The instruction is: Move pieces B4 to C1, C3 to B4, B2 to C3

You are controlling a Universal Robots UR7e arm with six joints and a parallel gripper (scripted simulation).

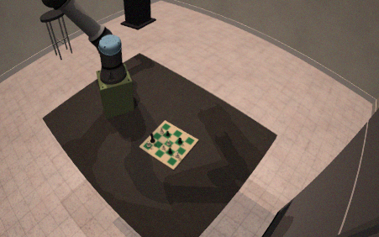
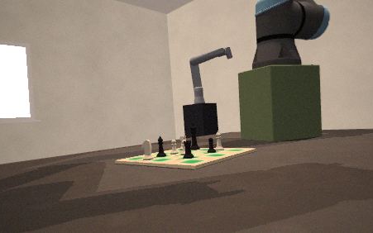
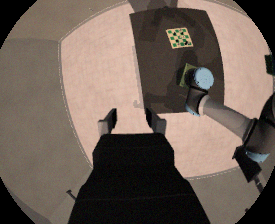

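Observation:
The small green-and-cream chessboard [image 1: 171, 160] [image 2: 231, 150] [image 3: 177, 37] lies on a dark mat. Several black and white pieces stand upright on it, among them a tall black piece [image 1: 152, 137] [image 2: 193, 138] and a white piece [image 1: 149, 144] [image 2: 146, 149] at the board's edge. The edge letters and digits are too small to read. My gripper [image 3: 131, 114] shows only in the wrist view. It is open and empty, high above the floor and far from the board.
The arm's base stands on a green block [image 1: 116, 94] [image 2: 279, 103] [image 3: 187, 75] beside the board. A black pedestal [image 1: 137, 13] [image 2: 200, 119] stands farther back and a stool [image 1: 56, 31] stands near the wall.

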